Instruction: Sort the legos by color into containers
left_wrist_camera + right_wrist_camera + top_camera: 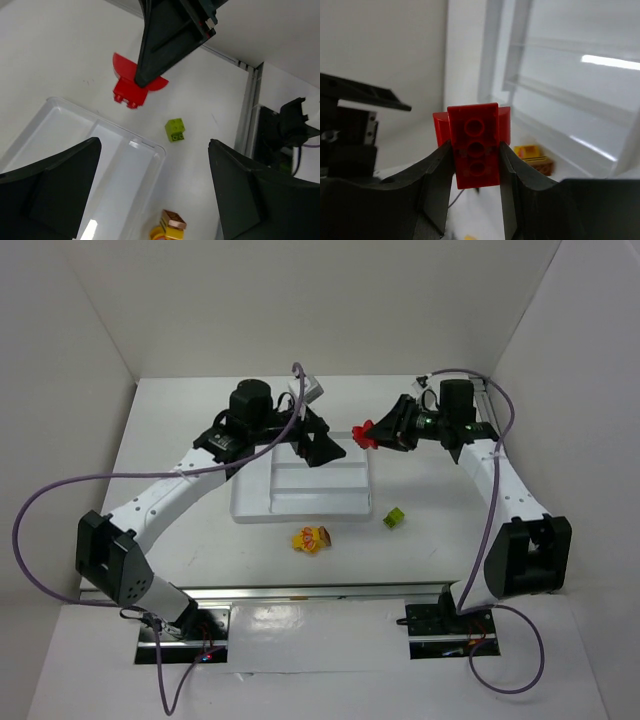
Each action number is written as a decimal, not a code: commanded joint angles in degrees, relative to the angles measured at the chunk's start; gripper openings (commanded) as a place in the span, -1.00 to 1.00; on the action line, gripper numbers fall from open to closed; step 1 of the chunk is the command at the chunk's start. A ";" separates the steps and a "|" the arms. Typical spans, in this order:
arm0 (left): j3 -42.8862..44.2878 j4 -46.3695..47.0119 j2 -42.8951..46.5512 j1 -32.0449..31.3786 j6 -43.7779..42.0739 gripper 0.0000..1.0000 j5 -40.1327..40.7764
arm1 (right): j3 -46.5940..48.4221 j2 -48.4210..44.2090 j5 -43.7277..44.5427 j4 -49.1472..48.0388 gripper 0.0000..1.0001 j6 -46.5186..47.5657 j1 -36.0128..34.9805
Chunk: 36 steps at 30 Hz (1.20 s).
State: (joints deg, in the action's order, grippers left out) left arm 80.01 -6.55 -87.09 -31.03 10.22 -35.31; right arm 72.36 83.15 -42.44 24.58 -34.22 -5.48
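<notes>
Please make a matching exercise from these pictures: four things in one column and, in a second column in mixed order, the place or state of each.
Things
1. red lego
2. lime green lego
3. yellow and orange lego
4. left gripper

Places or states
A. open, over the tray
B. on the table, beside the tray's near right corner
C. clamped in the shut right gripper
D. on the table, just in front of the tray's near edge

Pairs: 1-C, 2-B, 3-D, 4-A
</notes>
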 commanded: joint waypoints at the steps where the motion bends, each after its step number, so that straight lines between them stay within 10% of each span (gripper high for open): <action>1: -4.49 15.12 4.02 0.26 -5.91 1.00 -0.38 | -2.92 -2.46 -16.60 -12.69 -0.78 -12.87 0.03; 13: -13.91 26.59 10.54 -0.79 -14.52 1.00 -1.77 | -8.01 -6.60 -22.95 -34.32 -0.76 -34.24 -0.59; 36: -11.01 31.86 6.14 -3.52 -12.68 0.63 1.11 | -9.08 -5.28 -24.01 -43.91 -0.71 -40.40 -5.95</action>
State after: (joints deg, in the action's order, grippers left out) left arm 68.47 19.66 -81.34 -34.24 -1.54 -35.00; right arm 61.54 78.02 -64.97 -15.31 -73.95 -10.87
